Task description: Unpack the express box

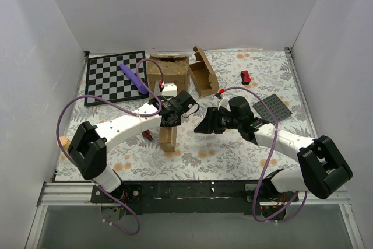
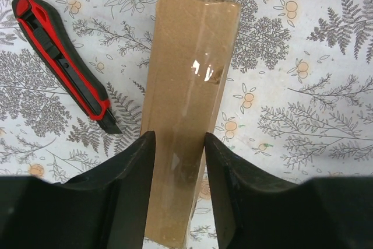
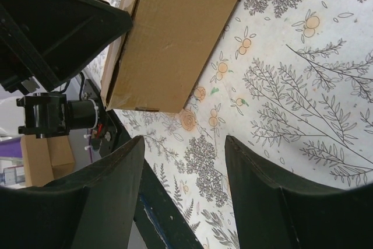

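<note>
Left jaws partly hide the express box (image 2: 189,74), grip unclear; right jaws released

Both arms are the same build: white shells on the links of the left arm (image 1: 125,125) and right arm (image 1: 288,141), with chunky black blocks at the shoulder joints (image 1: 87,150). Each one has a purple cable (image 1: 61,122) looping off it in a big loose arc, plus a tiny red connector (image 1: 161,84) up near the wrist. The left hand (image 2: 179,137) and right hand (image 3: 185,141) are all black, and their fingers (image 2: 125,190) are matte wedges with flat inner faces. Bases are bolted to a black rail (image 1: 186,190) along the bench's near edge.
</note>
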Tool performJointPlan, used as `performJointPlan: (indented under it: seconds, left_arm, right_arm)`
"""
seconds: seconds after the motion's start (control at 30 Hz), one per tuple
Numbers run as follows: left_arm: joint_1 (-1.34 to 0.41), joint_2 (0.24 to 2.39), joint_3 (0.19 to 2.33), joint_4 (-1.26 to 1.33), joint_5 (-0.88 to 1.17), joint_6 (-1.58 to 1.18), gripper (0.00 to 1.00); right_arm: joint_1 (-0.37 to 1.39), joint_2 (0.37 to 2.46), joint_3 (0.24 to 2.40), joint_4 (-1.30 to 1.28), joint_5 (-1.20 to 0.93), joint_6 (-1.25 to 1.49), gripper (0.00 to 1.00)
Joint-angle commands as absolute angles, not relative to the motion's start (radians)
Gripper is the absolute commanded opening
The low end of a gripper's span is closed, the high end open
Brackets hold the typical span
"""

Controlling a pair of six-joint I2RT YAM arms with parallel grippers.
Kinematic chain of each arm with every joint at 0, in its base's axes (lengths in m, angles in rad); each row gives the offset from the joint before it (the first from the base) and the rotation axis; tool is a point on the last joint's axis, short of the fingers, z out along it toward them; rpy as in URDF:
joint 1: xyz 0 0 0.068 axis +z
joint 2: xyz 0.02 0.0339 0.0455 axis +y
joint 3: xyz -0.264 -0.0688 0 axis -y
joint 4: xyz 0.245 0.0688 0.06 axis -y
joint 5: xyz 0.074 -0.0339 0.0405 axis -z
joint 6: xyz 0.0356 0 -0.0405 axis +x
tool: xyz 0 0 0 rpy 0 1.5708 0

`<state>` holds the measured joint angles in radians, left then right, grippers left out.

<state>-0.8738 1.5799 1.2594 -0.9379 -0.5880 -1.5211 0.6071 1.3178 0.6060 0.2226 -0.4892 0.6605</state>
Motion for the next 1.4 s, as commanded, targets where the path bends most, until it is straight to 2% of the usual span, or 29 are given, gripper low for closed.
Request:
performJointPlan:
  seconds: [0.0, 0.1, 0.2, 0.27, 0.43, 0.5, 0.7, 0.87, 1.17, 1.37]
  left_arm:
    - [-0.879, 1.546, 1.292, -0.943, -0.62, -1.497, 0.3]
    - [-0.879, 1.534, 1.292, -0.925, -0.608, -1.49, 0.23]
    - [-0.88, 1.525, 1.298, -0.914, -0.598, -1.482, 0.24]
    - [-0.884, 1.52, 1.302, -0.911, -0.598, -1.477, 0.29]
    - [-0.894, 1.525, 1.325, -0.914, -0.597, -1.473, 0.32]
    - [-0.897, 1.529, 1.338, -0.914, -0.598, -1.47, 0.39]
    - [-0.908, 1.516, 1.361, -0.931, -0.632, -1.505, 0.54]
    - [-0.907, 1.483, 1.31, -0.963, -0.67, -1.531, 0.58]
    - [-0.864, 1.323, 1.154, -0.963, -0.687, -1.618, 0.58]
    - [-0.758, 1.238, 1.003, -0.839, -0.533, -1.565, 0.53]
  right_arm:
    - [0.614, 1.33, 0.601, 0.316, -0.509, 0.704, 0.65]
    - [0.615, 1.342, 0.601, 0.351, -0.517, 0.735, 0.65]
    - [0.618, 1.356, 0.612, 0.362, -0.525, 0.741, 0.65]
    - [0.62, 1.364, 0.614, 0.364, -0.526, 0.742, 0.65]
    - [0.621, 1.376, 0.609, 0.373, -0.529, 0.747, 0.65]
    - [0.623, 1.377, 0.604, 0.377, -0.532, 0.75, 0.65]
    - [0.624, 1.39, 0.595, 0.4, -0.543, 0.772, 0.66]
    - [0.624, 1.411, 0.577, 0.446, -0.557, 0.808, 0.66]
    - [0.656, 1.489, 0.658, 0.446, -0.551, 0.813, 0.65]
    - [0.67, 1.583, 0.742, 0.466, -0.56, 0.828, 0.61]
